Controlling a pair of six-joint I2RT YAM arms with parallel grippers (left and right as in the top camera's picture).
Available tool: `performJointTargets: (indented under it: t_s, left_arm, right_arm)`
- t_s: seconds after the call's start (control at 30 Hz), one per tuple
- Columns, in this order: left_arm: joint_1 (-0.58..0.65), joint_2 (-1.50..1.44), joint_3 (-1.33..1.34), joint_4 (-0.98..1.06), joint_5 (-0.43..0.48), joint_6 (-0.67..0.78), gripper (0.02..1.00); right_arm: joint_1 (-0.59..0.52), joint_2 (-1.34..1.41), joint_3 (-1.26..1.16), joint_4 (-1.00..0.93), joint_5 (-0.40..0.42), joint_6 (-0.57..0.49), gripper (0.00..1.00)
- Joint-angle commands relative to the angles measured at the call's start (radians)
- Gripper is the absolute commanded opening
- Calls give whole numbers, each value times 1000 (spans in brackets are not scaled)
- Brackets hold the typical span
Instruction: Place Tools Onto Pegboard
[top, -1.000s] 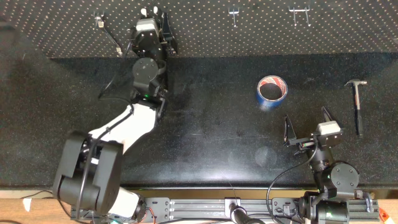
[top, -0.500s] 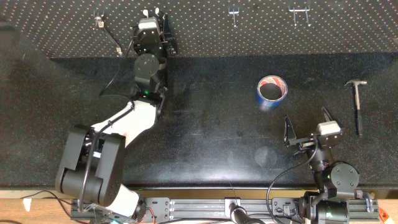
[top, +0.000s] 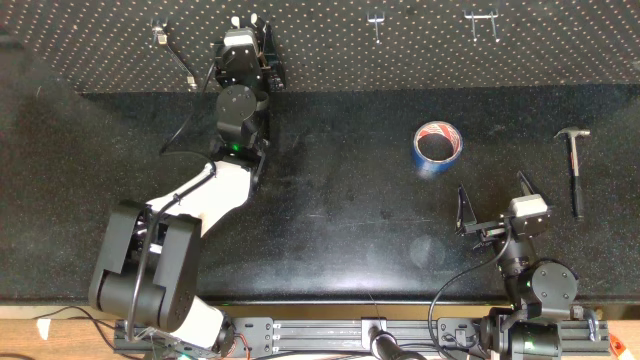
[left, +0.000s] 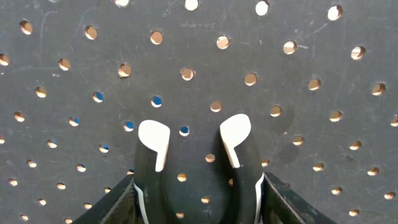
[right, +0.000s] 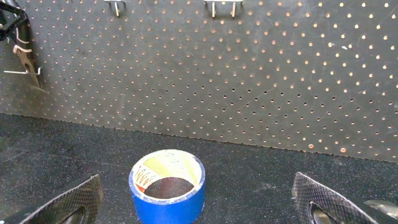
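Note:
My left gripper (top: 245, 45) is up against the pegboard (top: 420, 50) at the upper left, shut on a black tool (left: 196, 180) with two white-tipped handles (left: 154, 144). The tool's ends press close to the perforated board (left: 298, 74). From the right wrist view the same tool (right: 22, 53) shows at the board's far left. A blue tape roll (top: 437, 147) stands on the black mat, straight ahead of my right gripper (top: 493, 197), which is open and low near the front. The tape roll (right: 166, 186) is apart from the right gripper's fingers (right: 68, 202). A hammer (top: 574, 170) lies at the far right.
Two bare metal hooks (top: 376, 20) (top: 482, 20) stick out of the pegboard above the tape. A thin black item (top: 178, 58) hangs from a hook left of the left gripper. The mat's front edge (top: 330, 295) runs just ahead of the arm bases.
The left gripper has crept slightly closer to the pegboard with the tool. The right arm, tape roll and hammer have stayed put.

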Motion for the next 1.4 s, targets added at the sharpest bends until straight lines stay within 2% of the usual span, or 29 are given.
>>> performJointTargets:
  t_s: [0.03,0.23,0.4,0.53,0.87,1.13,1.4]
  left_arm:
    - [10,9,29,3,6,10,531]
    - [10,9,29,3,6,10,689]
    - [10,9,29,3,6,10,781]
    - [10,6,29,3,6,10,996]
    - [16,-247,29,-265,3,10,996]
    - [15,-586,28,-645,6,10,996]
    - [17,-874,-3,-1018,75,10,996]
  right_arm:
    - [6,-7,-4,-3,0,15,996]
    - [6,-7,-4,-3,0,15,996]
    - [6,-7,-4,-3,0,16,996]
    - [6,-7,-4,-3,0,15,996]
    - [6,-7,-4,-3,0,15,996]
    - [6,-7,-4,-3,0,15,996]
    - [6,-7,-4,-3,0,15,991]
